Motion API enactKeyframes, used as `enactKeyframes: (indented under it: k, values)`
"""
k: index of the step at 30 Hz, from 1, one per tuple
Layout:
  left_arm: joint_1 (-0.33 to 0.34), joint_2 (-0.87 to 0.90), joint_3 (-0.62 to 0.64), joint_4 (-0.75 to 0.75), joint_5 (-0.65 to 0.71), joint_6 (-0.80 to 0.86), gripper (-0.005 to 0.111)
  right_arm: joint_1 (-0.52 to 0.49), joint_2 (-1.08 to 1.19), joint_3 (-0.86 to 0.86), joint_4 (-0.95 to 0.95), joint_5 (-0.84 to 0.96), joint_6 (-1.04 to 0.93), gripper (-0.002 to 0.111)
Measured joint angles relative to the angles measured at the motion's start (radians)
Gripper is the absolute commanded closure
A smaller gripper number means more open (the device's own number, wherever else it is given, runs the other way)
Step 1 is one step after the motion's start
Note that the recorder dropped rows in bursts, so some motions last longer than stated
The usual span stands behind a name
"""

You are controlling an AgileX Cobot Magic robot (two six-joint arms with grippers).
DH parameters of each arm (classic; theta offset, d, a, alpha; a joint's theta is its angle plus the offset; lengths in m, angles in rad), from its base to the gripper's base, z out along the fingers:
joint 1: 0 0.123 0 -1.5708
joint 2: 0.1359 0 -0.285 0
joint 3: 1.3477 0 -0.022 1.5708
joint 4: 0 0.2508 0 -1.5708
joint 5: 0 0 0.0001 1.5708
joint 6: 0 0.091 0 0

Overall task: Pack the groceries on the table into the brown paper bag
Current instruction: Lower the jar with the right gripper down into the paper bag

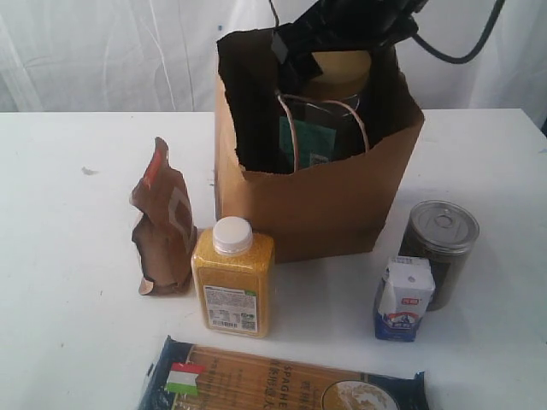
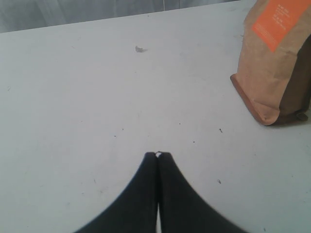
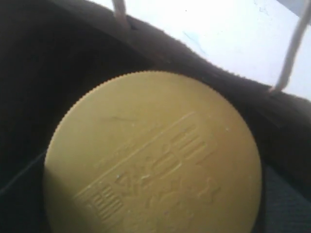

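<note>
Matt brown paper bag (image 1: pixel 325 213), smooth white table (image 1: pixel 68 171), probably plastic tan lid (image 3: pixel 155 155)

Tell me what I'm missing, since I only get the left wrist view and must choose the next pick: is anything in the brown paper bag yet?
Observer: Yes, a tan-lidded clear jar is in the mouth of the brown paper bag, with the right arm directly over it.
Operator: I see just the brown pouch. What else waits on the table?
Observer: Around the bag stand a yellow white-capped bottle, a white-blue carton and a silver-lidded dark jar.
Operator: Anything lying flat?
Observer: A dark-blue spaghetti pack lies flat at the bottom edge of the exterior view.
</note>
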Motion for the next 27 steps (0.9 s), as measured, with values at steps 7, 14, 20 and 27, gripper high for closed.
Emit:
enactKeyframes:
  k: [7, 14, 20, 27]
  values:
    - [0.000, 0.000, 0.000, 0.000, 0.000, 0.000, 0.107, 0.000, 0.035, -0.007, -0.011, 0.019, -0.007, 0.108]
    - [0.000, 0.000, 0.000, 0.000, 0.000, 0.000, 0.107, 0.000, 0.069, -0.007, -0.013, 0.023, -0.022, 0.108]
    - [0.000, 0.000, 0.000, 0.000, 0.000, 0.000, 0.107, 0.000, 0.094, -0.007, -0.013, 0.023, -0.022, 0.095]
    - [0.000, 0.000, 0.000, 0.000, 0.000, 0.000, 0.107, 0.000, 0.094, -0.008, -0.020, 0.023, -0.022, 0.040]
